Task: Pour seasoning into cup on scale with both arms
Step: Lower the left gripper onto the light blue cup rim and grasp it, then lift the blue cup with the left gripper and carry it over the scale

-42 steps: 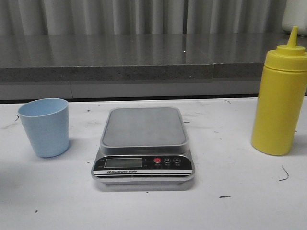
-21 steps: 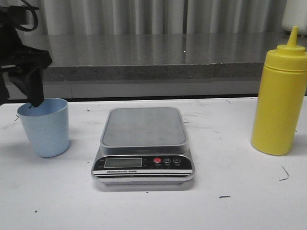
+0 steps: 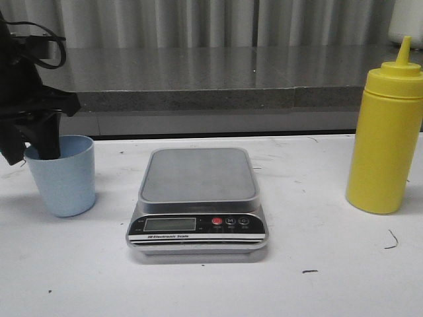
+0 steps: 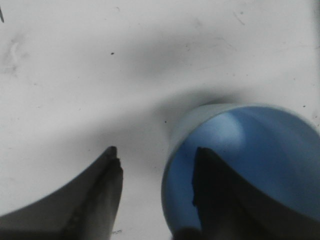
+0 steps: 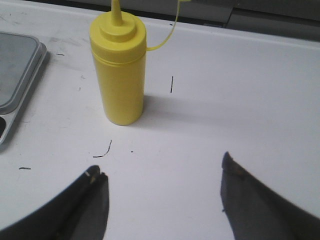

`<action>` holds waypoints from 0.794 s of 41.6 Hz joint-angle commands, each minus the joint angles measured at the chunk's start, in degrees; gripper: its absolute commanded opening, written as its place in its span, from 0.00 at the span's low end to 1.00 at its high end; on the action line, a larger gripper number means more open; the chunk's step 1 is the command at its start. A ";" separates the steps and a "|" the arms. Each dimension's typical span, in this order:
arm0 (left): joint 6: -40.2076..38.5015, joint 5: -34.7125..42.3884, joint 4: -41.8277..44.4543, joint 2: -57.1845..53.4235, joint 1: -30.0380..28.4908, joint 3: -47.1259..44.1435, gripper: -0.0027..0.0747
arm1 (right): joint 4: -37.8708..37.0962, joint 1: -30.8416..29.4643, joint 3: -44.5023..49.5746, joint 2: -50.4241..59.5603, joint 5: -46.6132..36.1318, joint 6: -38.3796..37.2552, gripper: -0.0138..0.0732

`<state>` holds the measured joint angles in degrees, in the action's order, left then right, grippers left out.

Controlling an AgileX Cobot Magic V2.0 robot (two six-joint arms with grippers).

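The pale blue cup (image 3: 63,175) stands on the white table at the left. My left gripper (image 3: 30,155) is open and straddles the cup's left wall, one finger inside the cup and one outside. In the left wrist view the cup (image 4: 260,150) shows from above with one finger (image 4: 210,185) inside it. The silver-grey scale (image 3: 197,201) sits in the middle with nothing on its platform. The yellow squeeze bottle (image 3: 386,135) stands upright at the right. In the right wrist view my right gripper (image 5: 160,172) is open above bare table, short of the bottle (image 5: 120,70).
A dark grey ledge (image 3: 218,79) with a curtain behind runs along the back of the table. The scale's edge shows in the right wrist view (image 5: 15,75). A white object (image 3: 406,20) stands at the far back right.
My left gripper came into view from the upper left and has dropped lower over the cup's left rim, one finger now inside the cup. Cup, scale and bottle have not moved.
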<state>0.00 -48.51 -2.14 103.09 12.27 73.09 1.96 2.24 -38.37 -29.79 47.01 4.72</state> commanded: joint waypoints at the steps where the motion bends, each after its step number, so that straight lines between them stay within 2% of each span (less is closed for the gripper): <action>1: -0.30 0.93 -0.61 -2.45 0.31 1.72 0.26 | -0.50 -0.32 -1.89 -0.65 -3.45 0.60 0.73; 9: -0.30 0.59 -0.61 -2.45 0.31 1.72 0.04 | -0.50 -0.32 -1.89 -0.65 -3.45 0.60 0.73; 11: -0.30 0.59 -0.61 -2.45 0.31 1.72 0.01 | -0.50 -0.32 -1.89 -0.65 -3.45 0.60 0.73; 25: 0.00 -1.33 -0.61 -7.92 0.31 2.60 0.01 | -0.50 -0.32 -1.89 -0.65 -3.45 0.60 0.73; 33: 0.00 -7.87 -0.61 -11.10 1.97 9.81 0.01 | -0.50 -0.32 -1.89 -0.65 -3.45 0.60 0.73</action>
<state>0.00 -54.64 -2.55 95.66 12.86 77.91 1.96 2.24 -38.37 -29.79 47.01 4.72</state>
